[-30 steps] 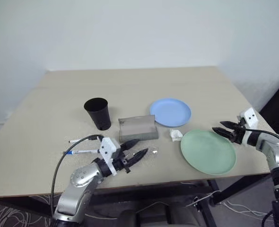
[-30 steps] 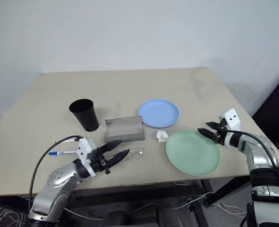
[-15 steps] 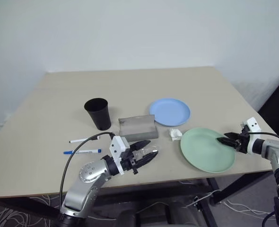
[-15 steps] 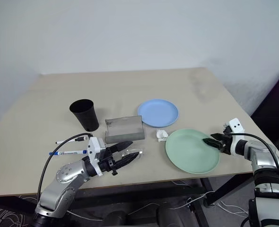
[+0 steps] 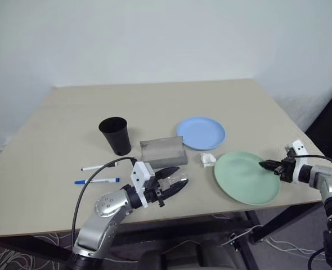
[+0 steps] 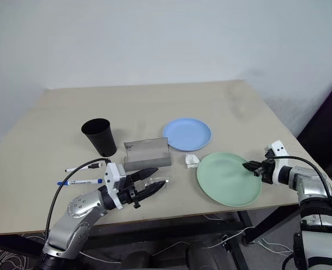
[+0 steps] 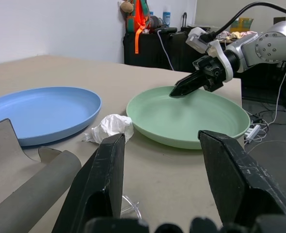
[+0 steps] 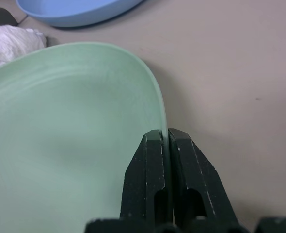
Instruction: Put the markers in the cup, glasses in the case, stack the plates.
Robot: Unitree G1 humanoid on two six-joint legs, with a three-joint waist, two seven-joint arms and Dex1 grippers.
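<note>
My right gripper [image 8: 164, 134] is shut on the right rim of the mint green plate [image 5: 242, 180], which lies flat near the table's front right. The light blue plate [image 5: 201, 133] lies behind it. My left gripper [image 5: 179, 176] stands open and level in front of the grey case [image 5: 163, 152]. The clear glasses [image 5: 182, 181] lie at its fingertips, and a bit of the frame [image 7: 128, 206] shows between the fingers. The black cup [image 5: 115, 135] stands left of the case. Two markers, black-capped [image 5: 95, 167] and blue-capped [image 5: 97, 181], lie on the table left of my left arm.
A small white crumpled lump [image 5: 209, 160] lies between the case and the green plate. The table's front edge [image 5: 200, 214] runs just below both grippers, and its right edge is close to my right wrist. A black cable loops from my left wrist.
My right gripper has come down to the green plate's right rim and closed on it. My left gripper has edged right toward the glasses and stays open.
</note>
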